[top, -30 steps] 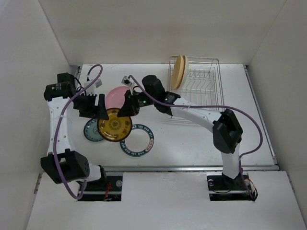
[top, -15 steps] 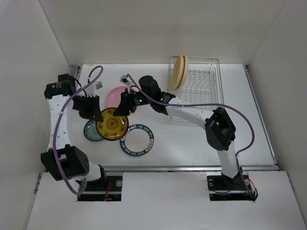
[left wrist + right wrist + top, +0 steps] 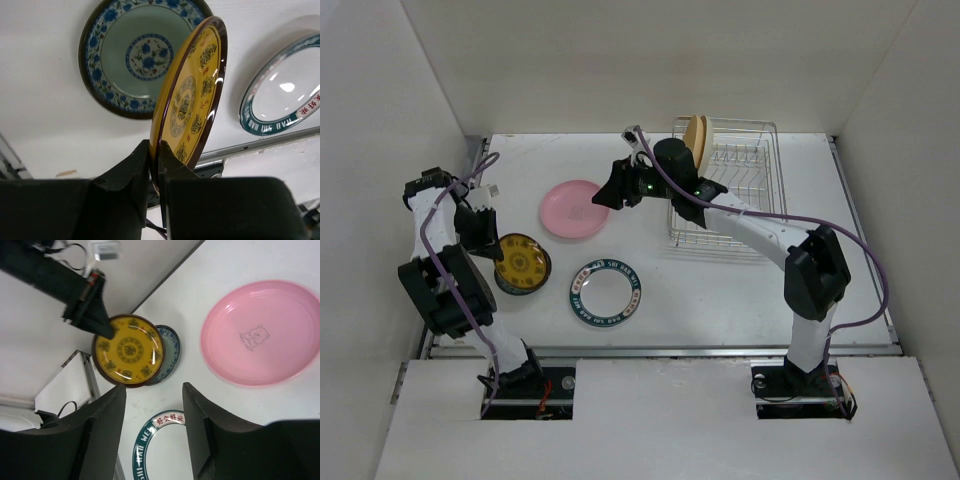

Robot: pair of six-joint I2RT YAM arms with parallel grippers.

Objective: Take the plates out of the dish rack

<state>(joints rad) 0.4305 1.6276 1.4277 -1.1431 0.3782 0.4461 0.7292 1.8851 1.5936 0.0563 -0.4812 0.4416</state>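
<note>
- Left wrist view: the left gripper point(image 3: 154, 150) is pinched narrow on the rim of the yellow plate with dark pattern point(image 3: 187, 100). The plate tilts steeply on edge above a blue-flowered plate point(image 3: 125, 55) that lies flat.
- In the top external view, that pair sits far to the left of the dish rack point(image 3: 745, 190).
- The pink plate point(image 3: 573, 207) and the teal-rimmed plate point(image 3: 606, 292) lie flat, also left of the rack, the teal-rimmed one nearer the arm bases.
- One tan-yellow plate point(image 3: 696, 140) stands upright on edge at the rack's far left corner, between the bars.
- The right gripper point(image 3: 610, 190) hangs just left of the rack, fingers half open and empty. The tan-yellow plate is on its rack side, near but apart.
- The tan-yellow plate looks stiff, smooth and probably slick, and it may chip if knocked on the wires. Its exposed top rim seems the best place to hold, one finger on each face, lifting straight up.
</note>
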